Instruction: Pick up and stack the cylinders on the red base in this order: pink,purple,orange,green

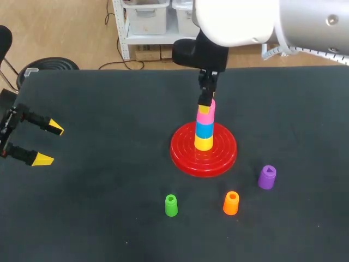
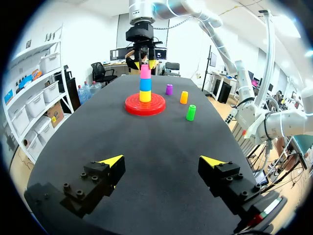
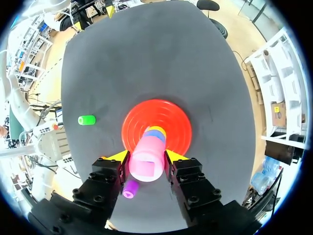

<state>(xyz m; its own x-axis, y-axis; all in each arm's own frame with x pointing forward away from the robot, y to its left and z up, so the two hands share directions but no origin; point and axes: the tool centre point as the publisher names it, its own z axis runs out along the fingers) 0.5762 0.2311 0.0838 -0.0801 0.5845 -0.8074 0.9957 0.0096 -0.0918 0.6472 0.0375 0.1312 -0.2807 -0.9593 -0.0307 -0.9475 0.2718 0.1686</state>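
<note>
1. Dark, matte and faintly speckled, the table (image 1: 109, 180) is being seen from above, its surface flat and bare between the pieces that are standing on it.
2. A red base (image 1: 180, 150) is being shown right of the table's middle. It is a glossy round plastic disc with concentric ridges.
3. On the base's centre a short column is being carried: a yellow cylinder (image 1: 203, 142) at the bottom, a blue cylinder (image 1: 204, 130) on it, and the pink cylinder (image 1: 205, 115) on top, apparently seated on the blue one.
4. The pink cylinder is being clamped by the right gripper (image 1: 207, 101), which is hanging straight down over the column. In the right wrist view both yellow-tipped fingers (image 3: 117, 156) are being pressed against its smooth sides, one from each side.
5. The left gripper (image 1: 50, 144) is being held at the table's left edge, well apart from the base. Its fingers are spread wide, with nothing between them.
6. Three small hollow plastic cylinders are being left upright on the table in front of the base, each apart from it and from the others:
   - the green cylinder (image 1: 171, 205), nearest the table's middle;
   - the orange cylinder (image 1: 231, 202), to its right;
   - the purple cylinder (image 1: 267, 177), farthest right, with a triangular opening in its top.
</note>
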